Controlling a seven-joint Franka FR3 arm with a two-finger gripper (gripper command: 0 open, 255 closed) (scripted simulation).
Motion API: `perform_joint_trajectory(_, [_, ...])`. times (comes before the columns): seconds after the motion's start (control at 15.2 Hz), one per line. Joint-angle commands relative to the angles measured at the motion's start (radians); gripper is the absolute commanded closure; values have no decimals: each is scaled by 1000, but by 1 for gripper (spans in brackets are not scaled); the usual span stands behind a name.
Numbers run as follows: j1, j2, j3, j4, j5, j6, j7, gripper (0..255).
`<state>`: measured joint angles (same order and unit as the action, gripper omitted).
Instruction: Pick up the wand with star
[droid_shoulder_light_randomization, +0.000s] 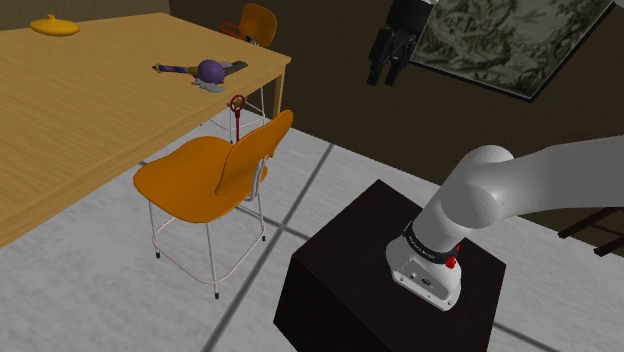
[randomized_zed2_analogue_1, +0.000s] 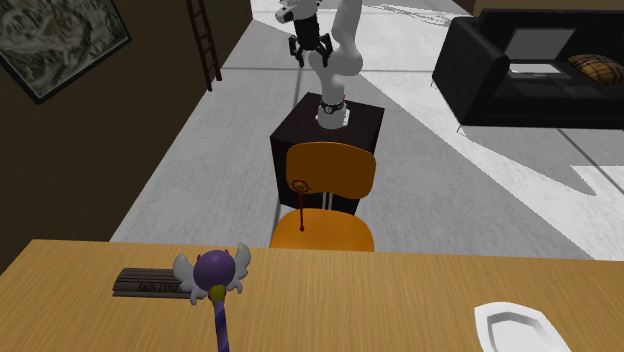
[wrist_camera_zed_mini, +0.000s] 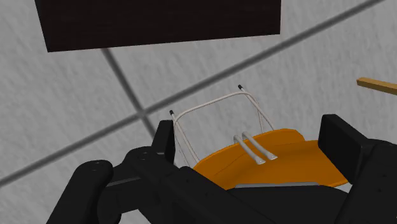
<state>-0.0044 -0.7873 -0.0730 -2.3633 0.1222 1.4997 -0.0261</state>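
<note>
Stand (droid_shoulder_light_randomization: 390, 270): a dark box on the floor, with the white arm (droid_shoulder_light_randomization: 500, 190) rising from it.
Tool (droid_shoulder_light_randomization: 385, 75): high above the stand and pointing down. In the wrist view its two black fingers (wrist_camera_zed_mini: 164, 137) stand wide apart and empty.
Floor (droid_shoulder_light_randomization: 90, 280): pale grey, crossed by darker lines.
Chair (droid_shoulder_light_randomization: 200, 175): an orange shell on thin white legs, between the stand and the desk, with its seat facing the desk.
Red wand (randomized_zed2_analogue_1: 301, 205): a thin red stick topped by a small ring, upright over the chair seat just in front of the backrest. What fills the ring is too small to tell.
Desk (droid_shoulder_light_randomization: 80, 120): a light wooden top, well apart from the tool.
Purple winged wand (droid_shoulder_light_randomization: 208, 70): lying flat near the desk edge by the chair, just beside a dark flat slab (randomized_zed2_analogue_1: 145, 282).
Further along the desk: a yellow object (droid_shoulder_light_randomization: 54, 26) and a white dish (randomized_zed2_analogue_1: 518, 330).
Second chair (droid_shoulder_light_randomization: 255, 22): orange, at the desk's far end.
Room: dark brown walls with a framed picture (droid_shoulder_light_randomization: 500, 45). A black sofa (randomized_zed2_analogue_1: 500, 75) and a ladder (randomized_zed2_analogue_1: 203, 40) lie beyond the stand in the second exterior view.
</note>
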Motion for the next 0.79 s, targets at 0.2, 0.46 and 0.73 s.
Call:
perform_joint_trajectory(0.2, [9, 74, 64, 5, -9, 100, 47, 0])
perform_joint_trajectory(0.46, [12, 190, 145, 33, -37, 222, 118, 0])
perform_joint_trajectory(0.73, [7, 321, 222, 83, -91, 329, 200, 0])
